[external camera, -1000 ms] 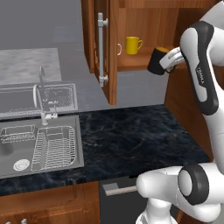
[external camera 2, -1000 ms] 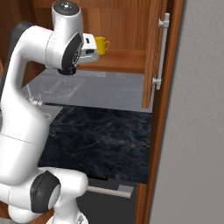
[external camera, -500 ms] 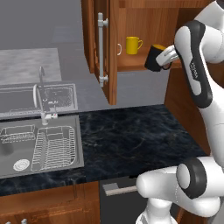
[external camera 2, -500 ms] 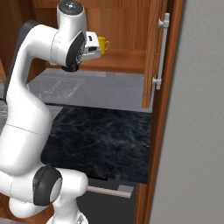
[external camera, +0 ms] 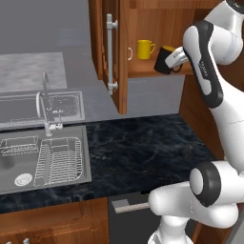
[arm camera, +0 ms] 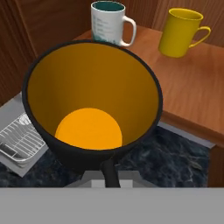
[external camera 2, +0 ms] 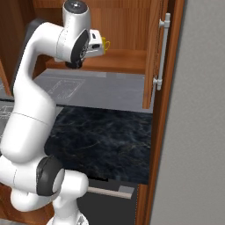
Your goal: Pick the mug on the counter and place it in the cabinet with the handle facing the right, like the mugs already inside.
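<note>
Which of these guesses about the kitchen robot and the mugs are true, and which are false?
1. The black mug is held up at the open cabinet. True.
2. The black mug sits on the counter. False: the end effector holds it at the front edge of the shelf.
3. A yellow mug and a white mug stand on the shelf. True.
4. The yellow mug lies on its side. False: it stands upright.
5. The black mug is white inside. False: its inside is yellow-orange.
</note>
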Available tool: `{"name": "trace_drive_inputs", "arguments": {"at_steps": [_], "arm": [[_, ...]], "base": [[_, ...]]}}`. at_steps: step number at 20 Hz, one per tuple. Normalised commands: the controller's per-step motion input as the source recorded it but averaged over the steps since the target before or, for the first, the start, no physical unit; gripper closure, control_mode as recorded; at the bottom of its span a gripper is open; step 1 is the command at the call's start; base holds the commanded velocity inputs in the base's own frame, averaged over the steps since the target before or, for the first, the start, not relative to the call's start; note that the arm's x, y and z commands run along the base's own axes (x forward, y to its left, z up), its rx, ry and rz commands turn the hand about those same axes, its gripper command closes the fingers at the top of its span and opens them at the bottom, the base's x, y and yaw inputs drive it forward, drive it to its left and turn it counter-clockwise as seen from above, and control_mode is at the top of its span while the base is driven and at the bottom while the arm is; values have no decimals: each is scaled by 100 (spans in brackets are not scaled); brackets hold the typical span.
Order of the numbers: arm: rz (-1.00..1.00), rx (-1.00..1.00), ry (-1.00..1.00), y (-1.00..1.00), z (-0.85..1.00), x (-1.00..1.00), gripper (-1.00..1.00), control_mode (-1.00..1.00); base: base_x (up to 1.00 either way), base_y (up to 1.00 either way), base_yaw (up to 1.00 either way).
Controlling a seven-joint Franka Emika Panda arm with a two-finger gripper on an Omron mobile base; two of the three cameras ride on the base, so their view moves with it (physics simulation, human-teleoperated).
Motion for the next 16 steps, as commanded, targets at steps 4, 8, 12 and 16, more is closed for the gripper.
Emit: {"name": "trace_drive_inputs", "arguments": {"at_steps": [4, 8, 12, 16], "arm": [[1, -1, 0, 0, 0, 37, 100, -100], [2, -2, 0, 0, 0, 41, 100, -100], [2, 0, 0, 0, -7, 34, 100, -100], [2, 0, 0, -3, -9, 34, 100, -100]], "base": [[0, 0, 0], [0, 0, 0], [0, 0, 0], [0, 0, 0]]}}
